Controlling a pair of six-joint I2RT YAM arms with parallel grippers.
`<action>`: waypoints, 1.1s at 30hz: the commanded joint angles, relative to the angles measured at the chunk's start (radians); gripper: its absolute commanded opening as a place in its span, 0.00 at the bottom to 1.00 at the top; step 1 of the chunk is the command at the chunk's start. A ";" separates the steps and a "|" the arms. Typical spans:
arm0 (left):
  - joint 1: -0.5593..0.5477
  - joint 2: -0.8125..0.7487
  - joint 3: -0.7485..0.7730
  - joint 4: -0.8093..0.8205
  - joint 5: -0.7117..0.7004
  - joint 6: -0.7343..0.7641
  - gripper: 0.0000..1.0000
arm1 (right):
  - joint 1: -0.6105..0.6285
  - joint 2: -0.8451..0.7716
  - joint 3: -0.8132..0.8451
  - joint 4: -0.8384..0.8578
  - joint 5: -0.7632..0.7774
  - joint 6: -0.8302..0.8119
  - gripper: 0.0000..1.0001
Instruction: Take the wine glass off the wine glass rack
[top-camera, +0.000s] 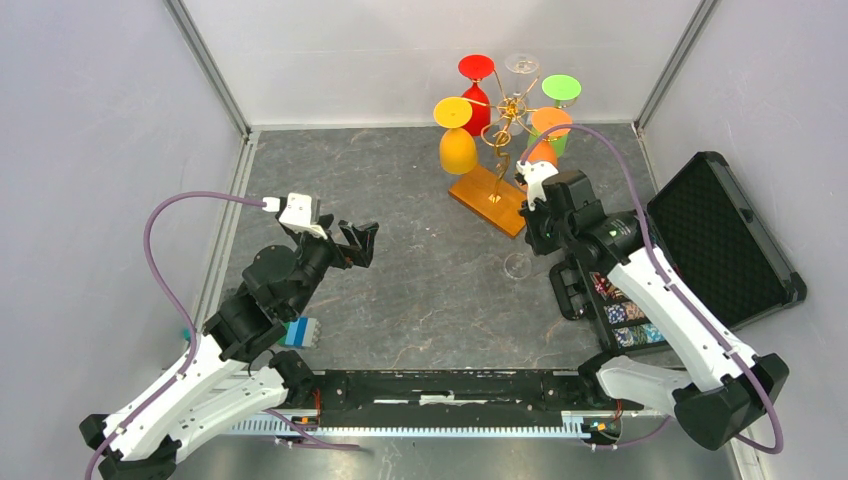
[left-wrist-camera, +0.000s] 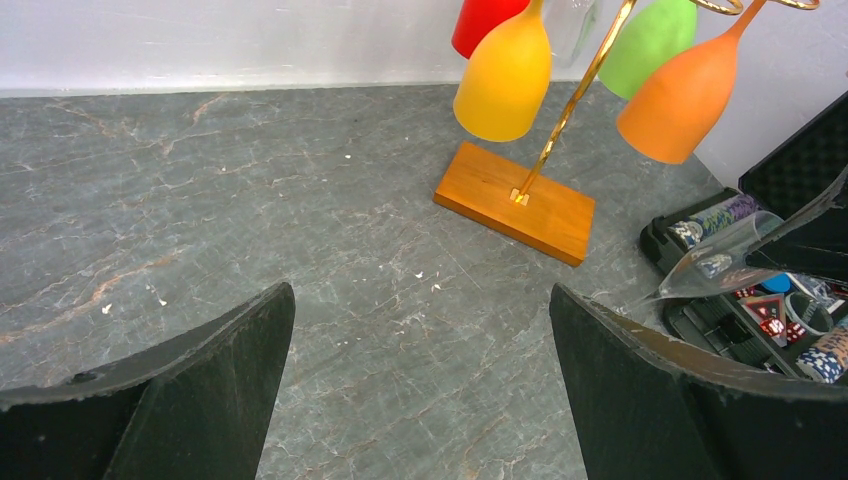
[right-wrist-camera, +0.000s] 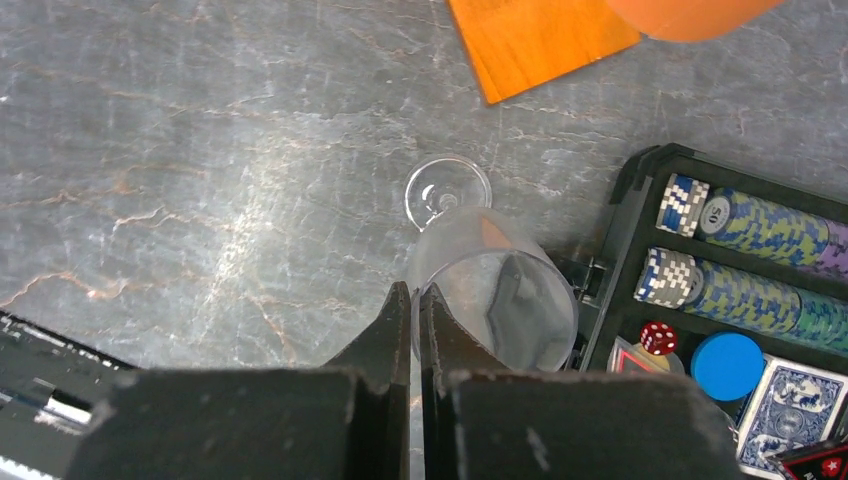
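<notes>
The wine glass rack (top-camera: 505, 125) is a gold wire stand on an amber-orange base (top-camera: 488, 200) at the back middle. Red, yellow, green and orange glasses and one clear glass (top-camera: 521, 63) hang from it upside down. My right gripper (right-wrist-camera: 415, 295) is shut on the rim of a clear wine glass (right-wrist-camera: 495, 290), off the rack, its foot (top-camera: 517, 265) low over the table just in front of the base's right end. The glass also shows, tilted, in the left wrist view (left-wrist-camera: 730, 260). My left gripper (top-camera: 355, 243) is open and empty over the table's left middle.
An open black case (top-camera: 725, 240) with poker chips (right-wrist-camera: 745, 225), a red die and cards lies at the right, close beside the held glass. A small blue and white object (top-camera: 300, 332) sits by the left arm. Grey walls enclose the table.
</notes>
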 joint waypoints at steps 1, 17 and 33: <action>-0.004 -0.004 0.000 0.025 0.011 0.020 1.00 | -0.003 -0.007 0.083 -0.032 -0.063 -0.048 0.00; -0.004 -0.005 -0.011 0.026 0.007 0.020 1.00 | -0.003 0.068 0.091 -0.044 -0.026 -0.072 0.24; -0.004 -0.008 -0.006 0.025 0.005 0.026 1.00 | -0.003 -0.013 0.275 0.069 -0.014 -0.039 0.74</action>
